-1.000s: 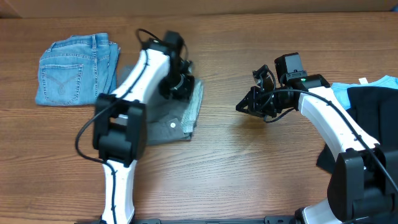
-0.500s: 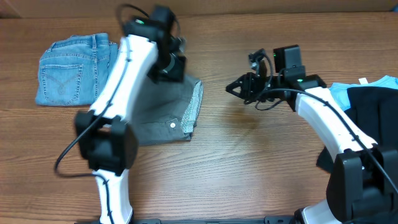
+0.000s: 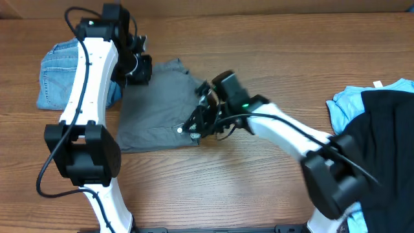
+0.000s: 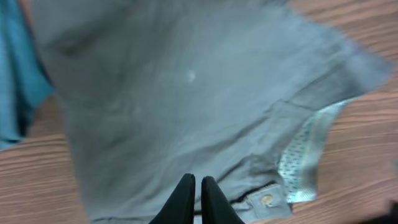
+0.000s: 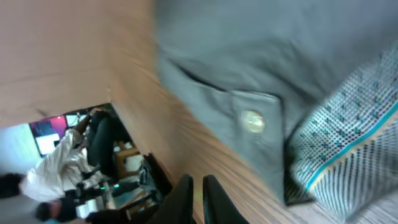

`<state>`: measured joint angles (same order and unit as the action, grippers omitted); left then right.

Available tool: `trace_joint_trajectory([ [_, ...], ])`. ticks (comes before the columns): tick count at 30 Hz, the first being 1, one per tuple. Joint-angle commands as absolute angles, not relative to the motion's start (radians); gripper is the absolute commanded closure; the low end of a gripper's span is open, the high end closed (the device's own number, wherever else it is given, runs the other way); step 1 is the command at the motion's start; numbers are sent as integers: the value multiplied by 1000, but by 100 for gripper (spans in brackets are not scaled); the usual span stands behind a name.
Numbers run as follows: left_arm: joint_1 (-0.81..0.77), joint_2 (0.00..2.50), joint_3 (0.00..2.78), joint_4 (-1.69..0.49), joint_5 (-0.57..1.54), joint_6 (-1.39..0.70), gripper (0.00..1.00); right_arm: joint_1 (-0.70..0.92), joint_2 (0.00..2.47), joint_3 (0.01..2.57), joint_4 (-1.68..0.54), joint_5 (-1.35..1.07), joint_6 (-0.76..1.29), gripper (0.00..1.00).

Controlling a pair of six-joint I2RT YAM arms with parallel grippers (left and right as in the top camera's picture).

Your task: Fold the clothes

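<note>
Grey shorts (image 3: 155,107) lie flat on the worktop (image 3: 272,188) seen from overhead, long axis front-back, waistband end toward the right fingers (image 3: 194,127), which are nearer. The left fingers (image 3: 139,66) are over the far leg corner.

Left wrist: fingers clenched, empty, fabric straight ahead.

Right wrist: fingers pinched together, empty, button (image 5: 252,121) just ahead.

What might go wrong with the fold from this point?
1. The right end effector is shut by the button corner of the shorts; it may shove and bunch them instead of gripping.
2. The left end effector, also shut, sits close to the jeans and might drag them.
</note>
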<state>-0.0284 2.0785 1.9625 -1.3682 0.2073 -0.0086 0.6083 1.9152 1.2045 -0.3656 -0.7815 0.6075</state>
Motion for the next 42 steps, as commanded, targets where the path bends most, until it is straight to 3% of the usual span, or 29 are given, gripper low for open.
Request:
trace_joint_trajectory([
  [1, -5, 2105, 1880, -1330, 266, 31, 91, 614, 2022, 1218, -369, -768, 754, 90],
  [8, 20, 2106, 1733, -1247, 198, 30, 93, 553, 2189, 1218, -479, -787, 846, 96],
  [14, 58, 2106, 1646, -1146, 71, 10, 87, 513, 2183, 1218, -496, -787, 826, 96],
  [19, 88, 2106, 1584, -1063, 70, -65, 72, 513, 2170, 1219, -508, -792, 783, 96],
  [22, 115, 2106, 1575, -1058, 48, -128, 72, 508, 2136, 1219, -511, -790, 741, 96],
  [26, 154, 2106, 1575, -1063, 115, -160, 75, 492, 2041, 1220, -507, -788, 672, 96],
  [32, 149, 2104, 1575, -1083, 331, -51, 72, 503, 1842, 1231, -440, -789, 469, 91],
  [42, -4, 2104, 1575, -1140, 335, 29, 72, 610, 1843, 1230, -327, -629, 525, 91],
])
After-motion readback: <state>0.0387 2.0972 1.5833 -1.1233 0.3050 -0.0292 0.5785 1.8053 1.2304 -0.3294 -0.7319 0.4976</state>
